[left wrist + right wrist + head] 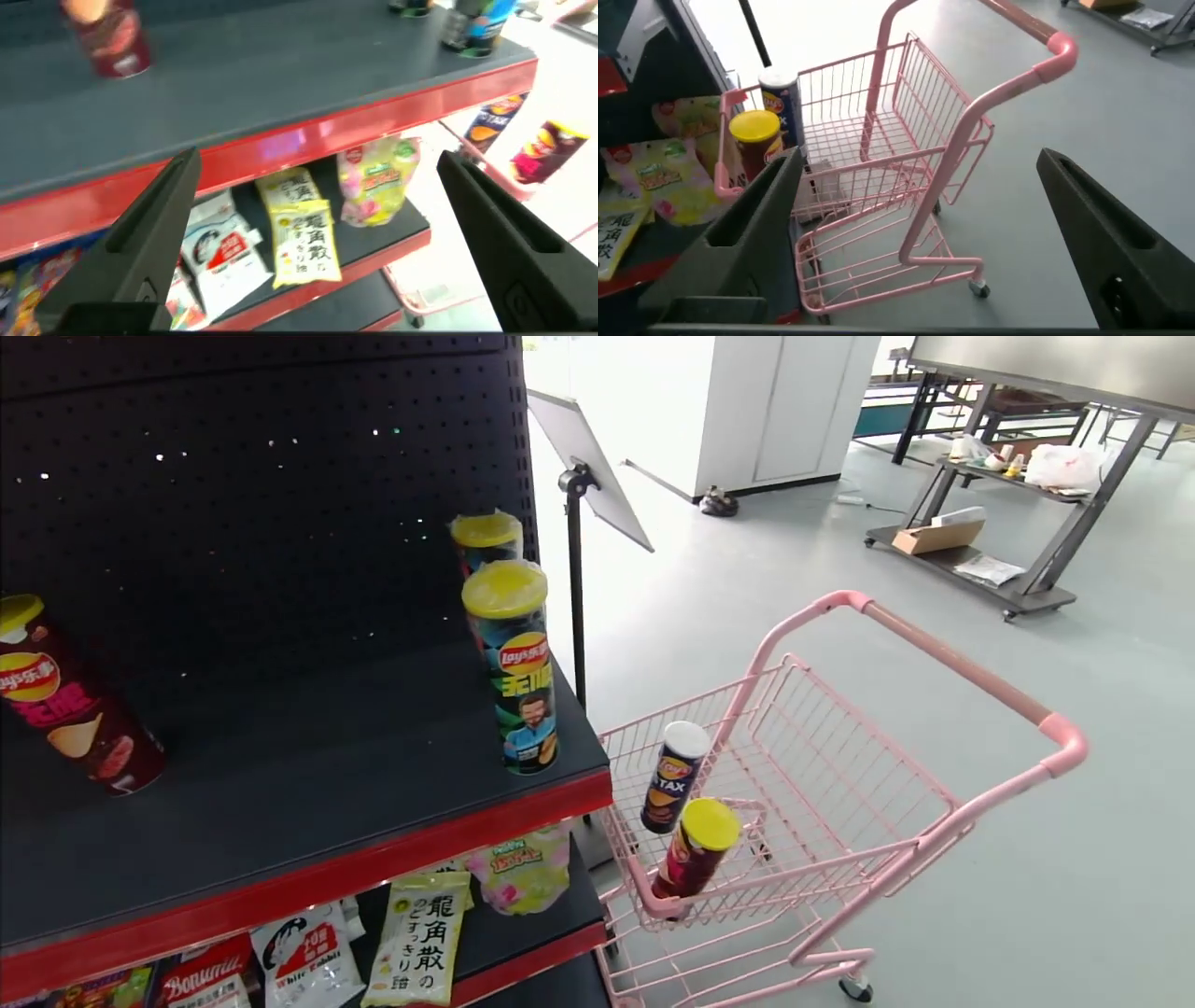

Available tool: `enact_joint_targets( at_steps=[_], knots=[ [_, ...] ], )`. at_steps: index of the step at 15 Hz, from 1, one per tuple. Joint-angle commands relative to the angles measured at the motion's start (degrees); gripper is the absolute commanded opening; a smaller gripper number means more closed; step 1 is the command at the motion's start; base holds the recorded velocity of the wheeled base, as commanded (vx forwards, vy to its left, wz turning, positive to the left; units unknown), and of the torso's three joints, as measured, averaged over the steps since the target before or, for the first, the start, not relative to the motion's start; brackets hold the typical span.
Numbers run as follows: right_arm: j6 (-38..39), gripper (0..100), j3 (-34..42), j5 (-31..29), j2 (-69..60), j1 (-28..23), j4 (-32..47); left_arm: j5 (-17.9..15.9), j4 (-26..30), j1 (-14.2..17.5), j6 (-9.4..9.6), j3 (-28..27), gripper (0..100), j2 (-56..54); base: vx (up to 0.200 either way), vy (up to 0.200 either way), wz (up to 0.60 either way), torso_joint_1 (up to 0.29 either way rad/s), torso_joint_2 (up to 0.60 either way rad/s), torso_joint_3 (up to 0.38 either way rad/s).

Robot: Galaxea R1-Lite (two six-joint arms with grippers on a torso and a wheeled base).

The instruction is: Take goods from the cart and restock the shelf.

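My left pincer (318,159) is spread wide, its two fingers far apart with nothing between them. It faces the shelf (280,784) at about the height of the red front edge. My right pincer (920,154) gapes just as wide and also grips nothing, and it looks down on the pink cart (952,663) from above.

The cart stands just beside the shelf's right end. Two goods are in its basket, both leaning in the corner nearest the shelf: a dark can with a white lid (674,779) and, in front of it, a maroon can with a yellow lid (695,849). They seem to touch, though I can't be sure from this angle.

On the shelf's top board two yellow-lidded cans stand upright along the right edge. The blue-green can (518,672) is near the front right corner, and a second can (485,541) is behind it toward the back panel. A dark red can (70,709) stands well apart from them at the left edge (it looks tilted in the head view).

On the lower board, under the red edge, lie snack bags: a white bag (303,957), a yellow-green bag (420,938) and a pale green and pink bag (523,873) toward the right end.
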Motion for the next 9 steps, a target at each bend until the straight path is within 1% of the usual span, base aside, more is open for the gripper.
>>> enact_joint_targets(
  at_steps=[1,3,9],
  knots=[
    [0.0,100,0.0,0.0,0.0,0.0,0.0,0.0,0.0,0.0,-0.01,0.1,100,0.0,0.000,0.000,0.00,0.000,0.00,0.000],
    [0.0,100,0.0,0.0,0.0,0.0,0.0,0.0,0.0,0.0,-0.01,0.1,100,0.0,0.000,0.000,0.00,-0.035,0.08,0.060],
    [0.1,100,0.0,-0.1,0.0,0.0,0.0,0.0,0.0,0.0,-0.01,0.1,100,0.0,0.000,0.000,0.00,-0.135,0.35,0.202]
  ],
)
